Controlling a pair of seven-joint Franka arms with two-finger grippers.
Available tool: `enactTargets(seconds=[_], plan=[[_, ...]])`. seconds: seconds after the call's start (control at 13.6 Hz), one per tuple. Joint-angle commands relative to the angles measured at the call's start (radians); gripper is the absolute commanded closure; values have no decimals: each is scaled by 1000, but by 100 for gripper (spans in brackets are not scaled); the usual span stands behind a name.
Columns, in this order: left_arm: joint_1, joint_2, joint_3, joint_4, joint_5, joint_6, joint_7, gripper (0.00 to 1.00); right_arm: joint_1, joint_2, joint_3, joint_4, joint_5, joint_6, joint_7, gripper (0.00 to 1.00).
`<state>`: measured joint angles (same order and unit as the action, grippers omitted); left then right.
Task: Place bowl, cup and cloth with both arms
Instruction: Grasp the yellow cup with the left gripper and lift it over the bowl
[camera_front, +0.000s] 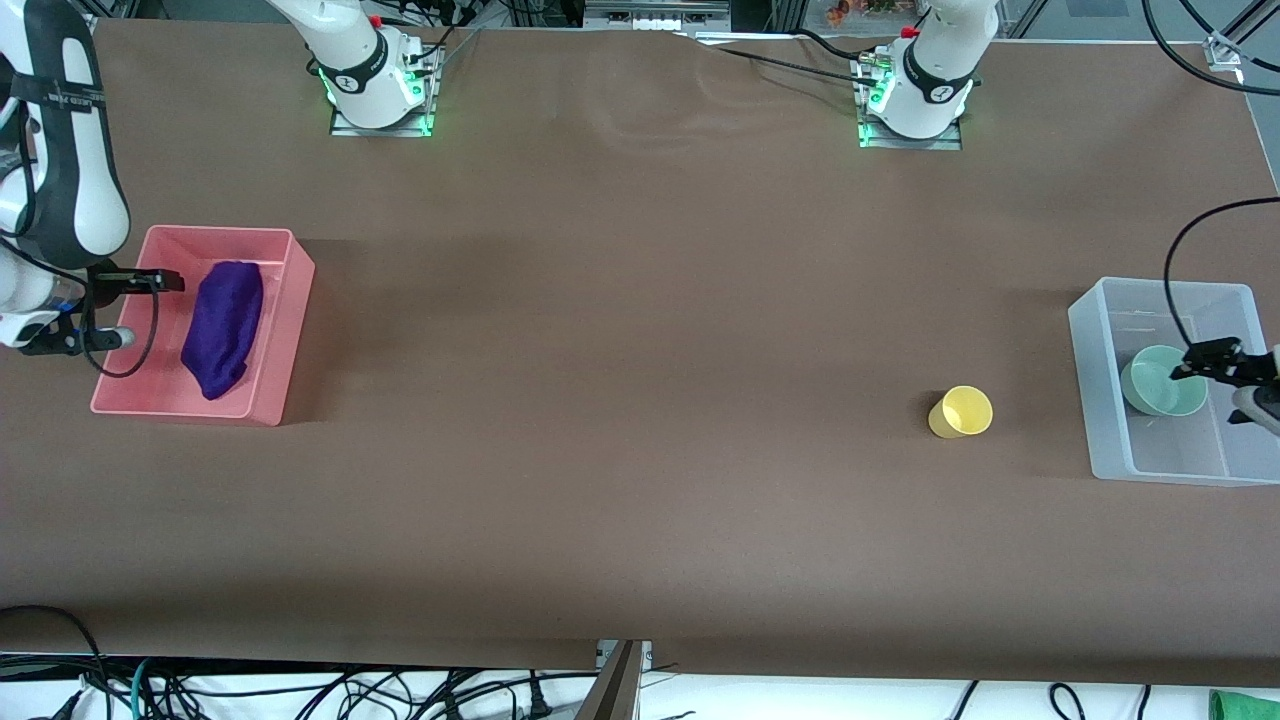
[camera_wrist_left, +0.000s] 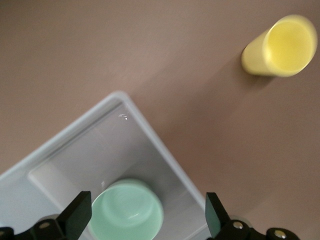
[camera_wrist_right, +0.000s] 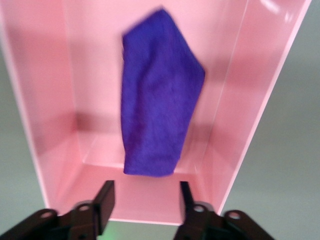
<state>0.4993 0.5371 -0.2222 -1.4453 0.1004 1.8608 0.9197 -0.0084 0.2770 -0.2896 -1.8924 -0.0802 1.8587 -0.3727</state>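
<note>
The purple cloth (camera_front: 223, 326) lies inside the pink bin (camera_front: 285, 330) at the right arm's end of the table; it also shows in the right wrist view (camera_wrist_right: 157, 95). My right gripper (camera_front: 150, 281) is open and empty, up over that bin's outer end, apart from the cloth. The mint-green bowl (camera_front: 1160, 381) sits upright in the clear bin (camera_front: 1105, 390) at the left arm's end. My left gripper (camera_front: 1212, 358) is open and empty above the bowl (camera_wrist_left: 127, 212). The yellow cup (camera_front: 961, 412) stands upright on the table beside the clear bin, and shows in the left wrist view (camera_wrist_left: 282, 46).
Both arm bases (camera_front: 378, 85) with green lights stand along the table edge farthest from the front camera. Brown table (camera_front: 620, 330) stretches between the two bins. Cables hang below the table's near edge.
</note>
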Motion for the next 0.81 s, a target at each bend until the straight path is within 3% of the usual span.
enactTargets(seconds=[0.0,0.22,0.37,0.44,0.59,0.66,0.73], plan=[[-112,3,6,-32,-1,0,-184,0,7,-35,90,100,14,-85,-3,0],[-209,32,6,-67,-1,3,-446,1,24,-58,238,211,13,-168,3,0],[-234,55,1,-96,-4,37,-536,3,30,-67,306,268,-4,-232,8,0],[-235,67,1,-119,-1,69,-544,10,39,-62,316,292,-19,-251,3,0],[-266,81,3,-196,-1,194,-544,29,39,-55,317,296,-23,-253,6,0],[-266,90,1,-233,-1,252,-544,48,39,-61,317,296,-16,-259,8,0],[-272,98,3,-242,-1,276,-544,77,39,-68,317,299,2,-268,9,0]])
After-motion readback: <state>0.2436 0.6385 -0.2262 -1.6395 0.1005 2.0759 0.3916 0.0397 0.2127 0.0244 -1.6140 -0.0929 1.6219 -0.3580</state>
